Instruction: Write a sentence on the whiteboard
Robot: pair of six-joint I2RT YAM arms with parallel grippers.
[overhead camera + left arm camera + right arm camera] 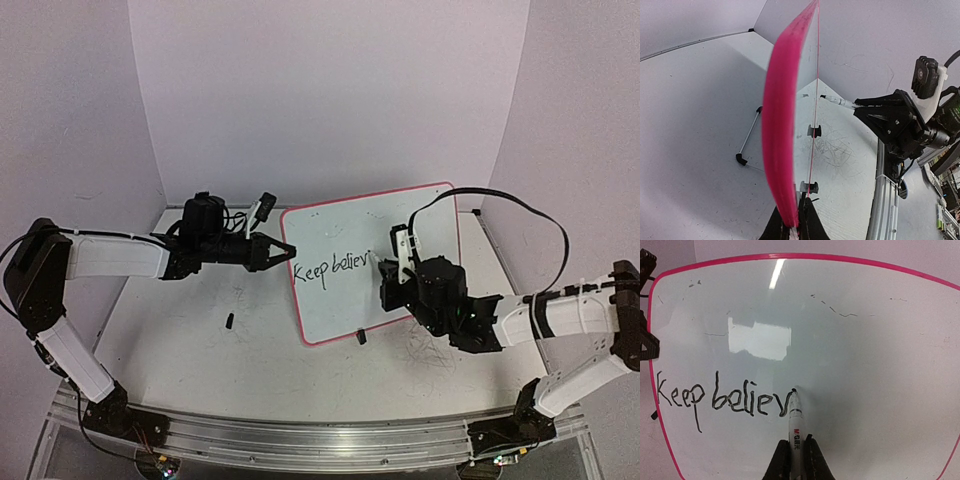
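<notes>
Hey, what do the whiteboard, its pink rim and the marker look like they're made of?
The whiteboard: a smooth, glossy white face, likely coated or laminated board; it mirrors a light streak and a bright patch.
The pink rim: probably moulded plastic; even bright colour, rounded corners, soft sheen.
The marker: a white plastic-looking barrel with a printed label; the dark tip is probably felt, but too small to tell.

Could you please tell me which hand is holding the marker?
The right hand, with the marker tip on the whiteboard; the left hand only clamps its edge.
</notes>
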